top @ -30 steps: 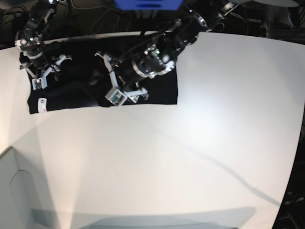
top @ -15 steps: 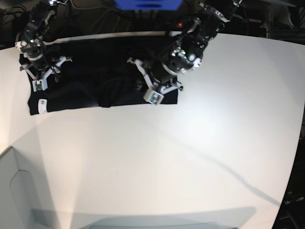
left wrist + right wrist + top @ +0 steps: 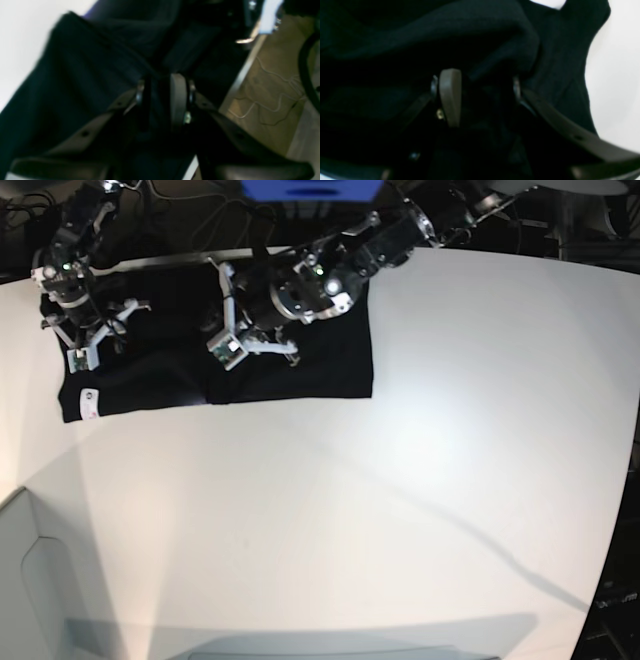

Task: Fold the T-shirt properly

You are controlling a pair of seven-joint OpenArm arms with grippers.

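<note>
T-shirt [image 3: 290, 370] lies flat at the counter's [image 3: 400, 510] far edge. Left end effector [image 3: 161, 100] is pinched narrow above the cloth. Right end effector [image 3: 482, 97] stands wider, black fabric between its fingers; grip cannot be told.

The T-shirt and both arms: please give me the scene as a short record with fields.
T-shirt: black, lying partly folded on the far left part of the white table
white tag: at the shirt's near left corner
left gripper: fingers nearly closed above the T-shirt
right gripper: fingers apart, black cloth between them; grip cannot be told
</note>
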